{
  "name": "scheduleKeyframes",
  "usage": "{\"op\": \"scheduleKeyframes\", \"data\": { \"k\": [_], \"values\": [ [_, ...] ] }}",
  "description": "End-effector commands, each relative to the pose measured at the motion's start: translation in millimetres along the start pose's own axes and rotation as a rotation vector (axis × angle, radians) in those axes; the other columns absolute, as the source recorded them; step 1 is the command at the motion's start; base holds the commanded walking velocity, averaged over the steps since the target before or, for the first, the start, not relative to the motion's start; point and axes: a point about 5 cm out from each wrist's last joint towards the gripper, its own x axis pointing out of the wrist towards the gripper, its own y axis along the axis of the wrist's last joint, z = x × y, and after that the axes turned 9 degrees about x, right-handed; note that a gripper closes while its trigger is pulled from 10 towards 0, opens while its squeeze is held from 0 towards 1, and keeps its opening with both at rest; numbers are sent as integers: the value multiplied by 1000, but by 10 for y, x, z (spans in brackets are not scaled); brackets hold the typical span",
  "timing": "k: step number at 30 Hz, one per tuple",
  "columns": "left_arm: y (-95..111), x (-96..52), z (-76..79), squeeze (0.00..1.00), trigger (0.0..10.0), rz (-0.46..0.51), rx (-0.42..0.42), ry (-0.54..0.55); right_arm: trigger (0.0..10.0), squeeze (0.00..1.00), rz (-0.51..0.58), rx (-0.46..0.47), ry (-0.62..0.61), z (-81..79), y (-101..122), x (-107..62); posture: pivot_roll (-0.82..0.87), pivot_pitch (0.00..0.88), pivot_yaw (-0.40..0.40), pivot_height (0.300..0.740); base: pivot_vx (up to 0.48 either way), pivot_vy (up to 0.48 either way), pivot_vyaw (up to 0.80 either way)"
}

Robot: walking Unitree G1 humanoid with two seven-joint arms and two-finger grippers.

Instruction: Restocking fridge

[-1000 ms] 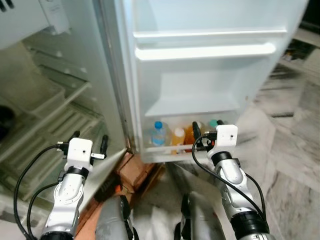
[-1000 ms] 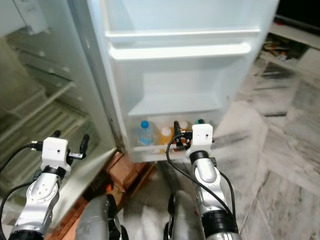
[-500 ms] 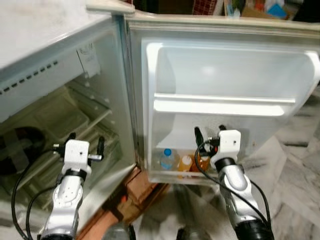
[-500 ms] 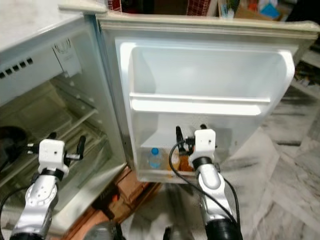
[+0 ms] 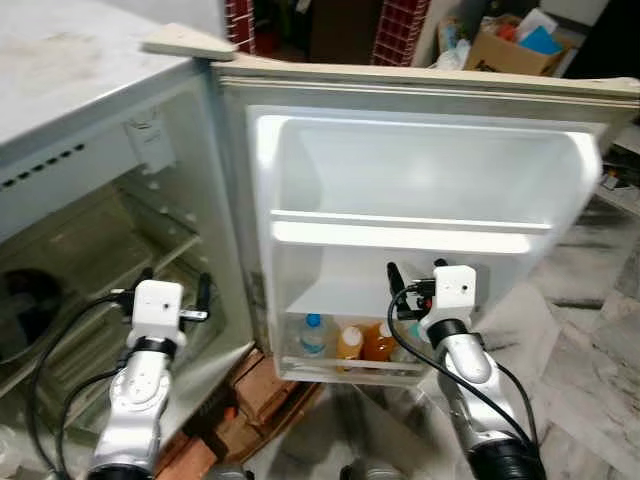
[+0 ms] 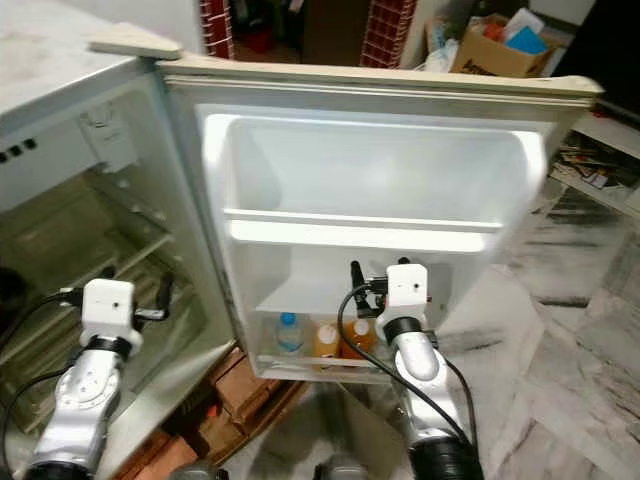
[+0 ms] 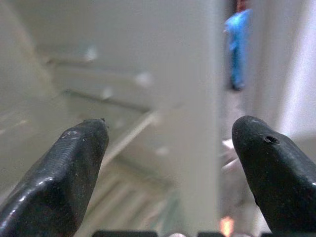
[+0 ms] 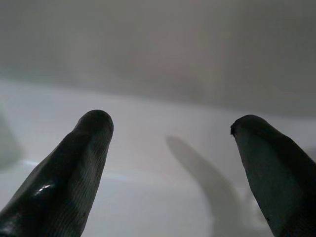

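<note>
The fridge stands open, its white door [image 5: 420, 170] swung out in front of me. In the door's bottom shelf [image 5: 340, 372] stand a blue-capped water bottle [image 5: 313, 335] and two orange bottles [image 5: 349, 343], partly hidden by my right arm. My right gripper [image 5: 414, 270] is raised before the door's lower part, open and empty; its wrist view faces the white liner [image 8: 168, 74]. My left gripper [image 5: 173, 285] is open too, held up at the front of the fridge cabinet [image 5: 100, 240], with nothing between its fingertips [image 7: 74, 148].
The cabinet holds wire shelves [image 5: 160, 225] and a dark round thing [image 5: 20, 310] at far left. Brown boxes [image 5: 270, 385] lie on the floor under the door. Marble floor [image 5: 590, 380] spreads to the right. A cardboard box [image 5: 515, 50] sits behind the door.
The camera has tilted up, so the fridge top, the whole door and the room behind have come into view. Both grippers stay raised and open.
</note>
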Motion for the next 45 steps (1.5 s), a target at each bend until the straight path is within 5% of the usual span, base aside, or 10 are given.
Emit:
{"op": "scheduleKeyframes", "data": {
  "k": [1, 8, 14, 21, 45],
  "values": [
    [-81, -48, -56, 0, 10000, -35, 23, 2, 10000, 0, 16, 10, -3, -17, 49, 34, 13, 0, -41, 740, 0, -458, 0],
    [-86, -49, -80, 0, 10000, -35, 22, 8, 10000, 0, 14, 20, 61, -100, 50, 37, 17, 4, -40, 740, 0, -449, 0],
    [-91, -61, -77, 0, 10000, -39, 19, 5, 10000, 0, -87, 74, 331, -374, -48, -25, 21, 7, -41, 740, 0, -382, 0],
    [-103, -64, -83, 0, 10000, -43, 24, 1, 10000, 0, -200, 86, 554, -446, -116, -125, 22, 8, -39, 740, 0, -380, 0],
    [-112, -34, -71, 0, 10000, -46, 57, -15, 10000, 0, -21, -1, 323, -147, 150, 114, 30, 0, -30, 740, 0, -365, 153]
  ]
}}
